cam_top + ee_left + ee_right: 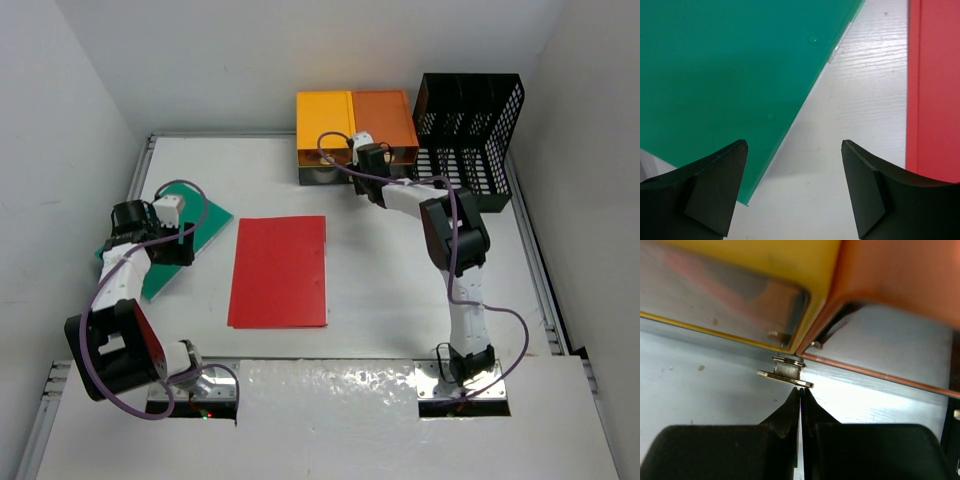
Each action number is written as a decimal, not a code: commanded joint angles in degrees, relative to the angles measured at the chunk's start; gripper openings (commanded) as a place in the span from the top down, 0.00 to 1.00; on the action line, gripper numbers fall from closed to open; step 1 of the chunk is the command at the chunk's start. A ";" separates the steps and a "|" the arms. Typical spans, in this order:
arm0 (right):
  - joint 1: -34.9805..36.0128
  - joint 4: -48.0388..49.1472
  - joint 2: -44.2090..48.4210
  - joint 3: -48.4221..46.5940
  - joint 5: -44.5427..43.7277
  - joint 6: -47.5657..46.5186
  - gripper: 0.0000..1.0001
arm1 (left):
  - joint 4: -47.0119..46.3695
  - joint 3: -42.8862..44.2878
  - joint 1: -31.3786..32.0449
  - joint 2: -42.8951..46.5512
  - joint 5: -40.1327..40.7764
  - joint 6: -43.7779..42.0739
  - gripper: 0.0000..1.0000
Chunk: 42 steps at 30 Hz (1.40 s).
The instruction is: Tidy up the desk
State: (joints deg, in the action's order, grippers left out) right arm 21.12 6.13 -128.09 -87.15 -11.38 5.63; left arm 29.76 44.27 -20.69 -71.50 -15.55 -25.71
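The white desk point(380, 290) carries a green folder point(205, 228) at the left and a red folder point(280, 272) in the middle. My left gripper point(183, 246) hovers over the green folder's right edge. In the left wrist view that gripper point(794, 150) is open with nothing between its fingers, the green folder point(725, 75) under the left finger and bare desk point(860, 100) below the gap. My right gripper point(370, 160) is at the front of the drawer unit point(355, 120). Its tips point(801, 390) are shut and meet just under a small metal knob point(786, 372).
A black mesh file rack point(470, 130) stands at the back right, beside the drawer unit. The unit's yellow drawer point(740, 295) and orange drawer point(900, 295) fill the upper part of the right wrist view. The red folder's edge point(935, 90) lies right of the left gripper. Metal rails point(540, 270) line the desk.
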 commanded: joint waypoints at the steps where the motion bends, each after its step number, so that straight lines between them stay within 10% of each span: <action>1: -0.65 6.52 0.47 -0.22 -3.38 -0.09 1.00 | -1.98 1.35 -0.41 0.23 3.68 -1.18 0.26; 13: -2.76 7.16 5.22 3.83 5.10 5.53 1.00 | 2.76 -2.87 -0.41 1.72 24.33 -7.33 0.04; 20: -1.44 13.11 13.65 16.74 19.53 11.07 0.89 | 4.52 -8.32 -0.41 9.96 30.84 -15.90 0.25; 33: 3.05 -1.72 23.31 21.05 26.14 11.93 0.74 | 13.80 -7.02 -0.14 13.32 17.17 -23.50 0.11; 42: 5.67 -1.46 28.16 32.04 34.32 23.02 0.31 | 14.36 7.40 24.51 9.47 10.28 -12.71 0.10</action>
State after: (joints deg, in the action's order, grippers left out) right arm 24.84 5.82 -102.28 -57.06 18.98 24.21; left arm 44.18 48.93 -3.86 -59.55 -1.78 -43.48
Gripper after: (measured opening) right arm 0.682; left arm 0.899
